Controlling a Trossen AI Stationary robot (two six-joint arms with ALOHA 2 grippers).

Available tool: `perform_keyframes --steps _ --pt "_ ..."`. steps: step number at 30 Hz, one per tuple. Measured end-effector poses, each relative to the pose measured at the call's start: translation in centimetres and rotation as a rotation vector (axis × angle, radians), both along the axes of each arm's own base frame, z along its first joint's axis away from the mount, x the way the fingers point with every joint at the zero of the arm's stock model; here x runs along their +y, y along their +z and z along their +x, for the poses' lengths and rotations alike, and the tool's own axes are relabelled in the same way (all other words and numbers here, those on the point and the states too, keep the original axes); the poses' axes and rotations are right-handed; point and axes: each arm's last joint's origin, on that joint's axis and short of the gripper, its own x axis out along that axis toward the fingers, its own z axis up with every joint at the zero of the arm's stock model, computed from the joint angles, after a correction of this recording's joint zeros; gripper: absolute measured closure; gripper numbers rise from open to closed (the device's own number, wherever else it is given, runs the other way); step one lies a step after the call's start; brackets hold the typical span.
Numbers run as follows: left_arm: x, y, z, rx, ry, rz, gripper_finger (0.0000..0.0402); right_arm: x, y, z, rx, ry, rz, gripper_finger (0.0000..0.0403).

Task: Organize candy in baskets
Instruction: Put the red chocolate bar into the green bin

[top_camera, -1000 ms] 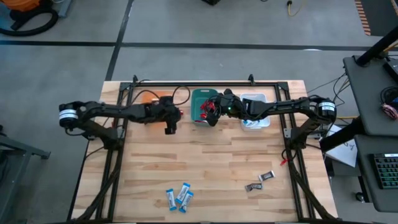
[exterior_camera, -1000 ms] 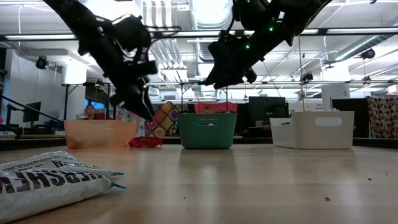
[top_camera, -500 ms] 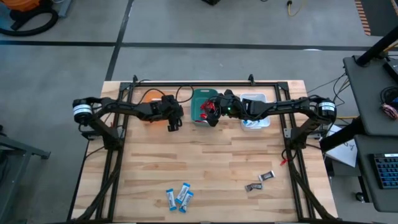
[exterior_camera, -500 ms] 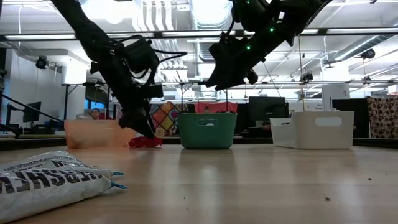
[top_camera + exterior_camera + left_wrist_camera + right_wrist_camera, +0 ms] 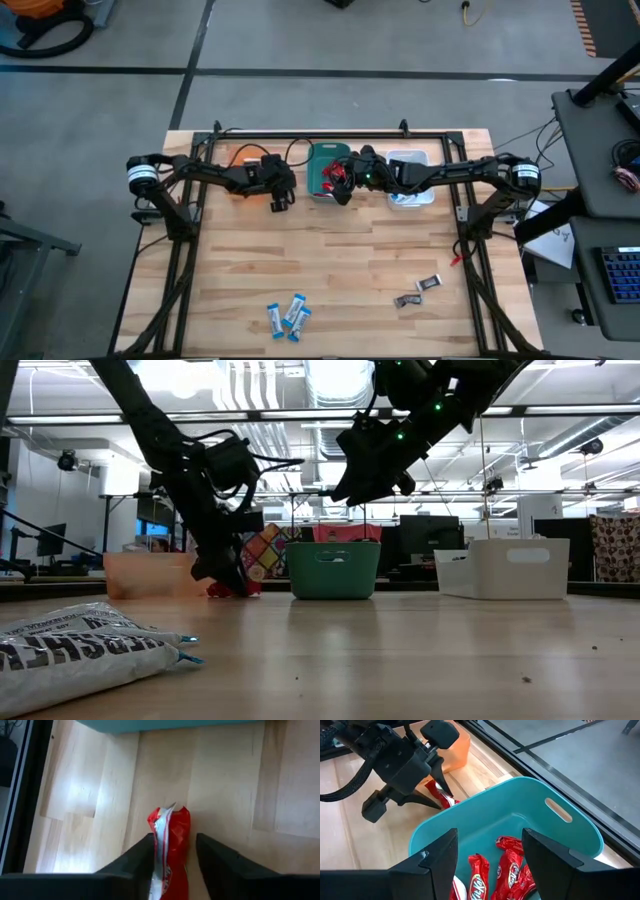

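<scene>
Candy first: one red wrapped candy bar [image 5: 169,851] lies flat on the pale wooden surface [image 5: 340,270], between the translucent orange plastic basket [image 5: 240,158] and the teal green plastic basket [image 5: 520,820]. Its long axis runs straight out from the left gripper [image 5: 172,851], whose dark fingers [image 5: 135,860] straddle it, one along each side, still apart from the wrapper. That arm is plainly nearer. The right gripper [image 5: 487,852] hovers above the teal basket of red bars, fingers spread and holding nothing.
</scene>
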Motion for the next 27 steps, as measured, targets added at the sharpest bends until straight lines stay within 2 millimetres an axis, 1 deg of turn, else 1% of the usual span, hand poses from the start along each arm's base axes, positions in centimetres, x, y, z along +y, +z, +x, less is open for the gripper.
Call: perform_keyframes --steps 7,8,10,12,15,19,23,25,27 --pt "0.1 0.1 0.1 -0.017 0.002 0.006 0.0384 0.2 0.0 0.0 0.001 0.004 0.001 0.0191" --pt "0.1 0.1 0.1 -0.020 0.004 0.005 0.0391 0.2 0.0 0.0 0.002 0.006 0.001 0.0191" --pt "0.0 0.4 0.1 -0.026 0.005 0.008 0.0389 0.3 0.0 0.1 0.002 0.010 0.001 0.0191" --pt "0.0 1.1 -0.1 -0.042 0.002 0.016 0.0388 0.6 0.0 0.2 -0.001 0.022 -0.002 0.0191" --pt "-0.2 2.9 -0.4 -0.102 0.004 0.034 0.0396 1.2 0.1 0.3 0.001 0.061 -0.010 0.0191" --pt "-0.7 6.5 -1.2 -0.270 -0.021 0.006 0.0398 2.4 0.2 0.7 -0.019 0.149 -0.022 0.0191" --pt "-1.8 10.4 -2.2 -0.531 -0.150 -0.121 0.0399 4.2 0.4 1.1 -0.059 0.236 -0.090 0.0191" --pt "-2.5 12.0 -2.8 -0.648 -0.229 -0.179 0.0399 5.1 0.5 1.3 -0.095 0.272 -0.122 0.0191" --pt "-3.0 13.2 -3.4 -0.748 -0.277 -0.213 0.0399 5.9 0.6 1.3 -0.134 0.300 -0.148 0.0191"
